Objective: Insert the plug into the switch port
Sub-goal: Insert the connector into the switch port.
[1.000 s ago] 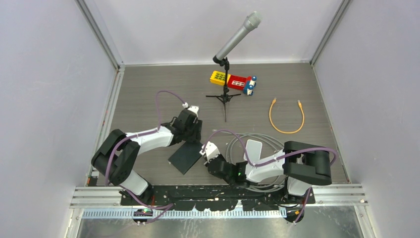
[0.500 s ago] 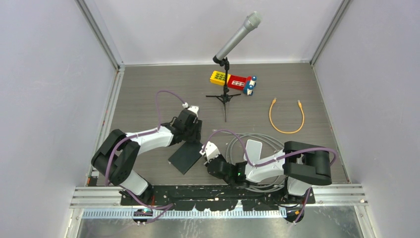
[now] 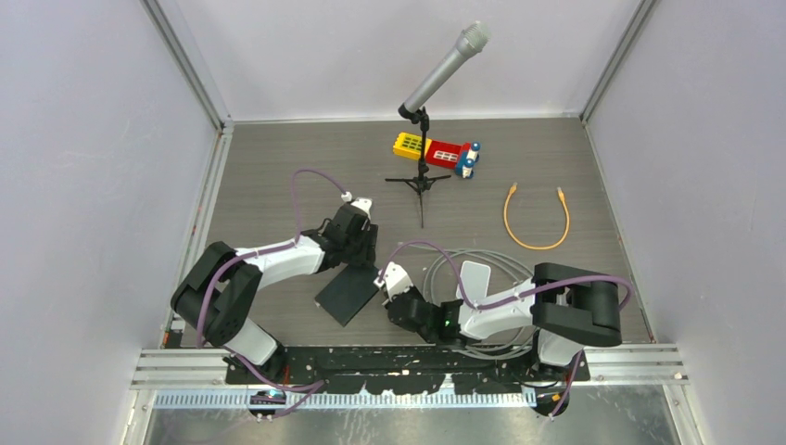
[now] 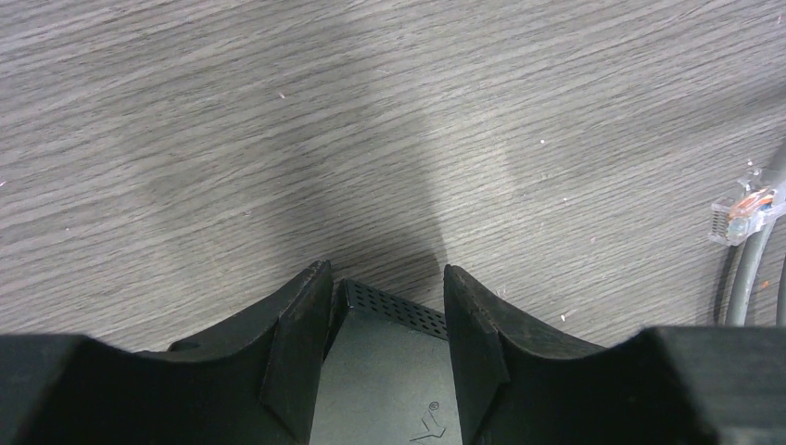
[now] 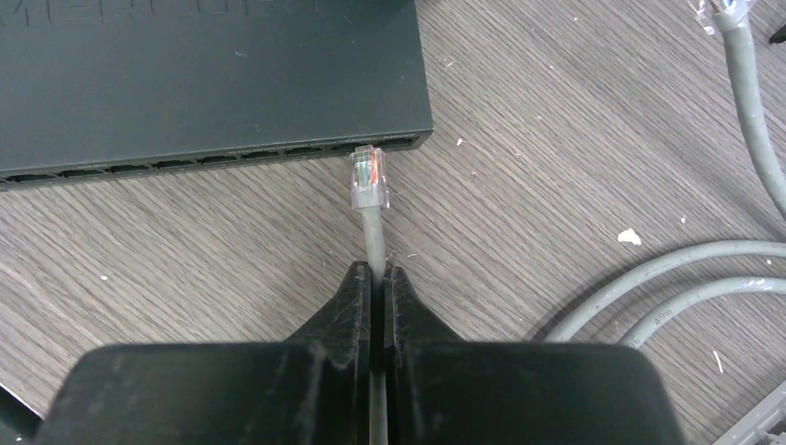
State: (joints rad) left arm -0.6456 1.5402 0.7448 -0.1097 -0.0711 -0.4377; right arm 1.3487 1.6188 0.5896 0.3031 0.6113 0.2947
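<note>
The tiny clear plug (image 5: 368, 176) lies just in front of the ports (image 5: 232, 159) of the black switch (image 5: 204, 83), light and easy to break on its bendy grey cable (image 5: 373, 232), so the right gripper (image 5: 377, 271) pinches the cable close behind it while the left gripper (image 4: 386, 273) hugs the switch.

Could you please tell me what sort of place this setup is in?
Probably a robotics lab test cell: white panel walls on aluminium framing enclose a wood-grain table holding a microphone on a stand.
</note>
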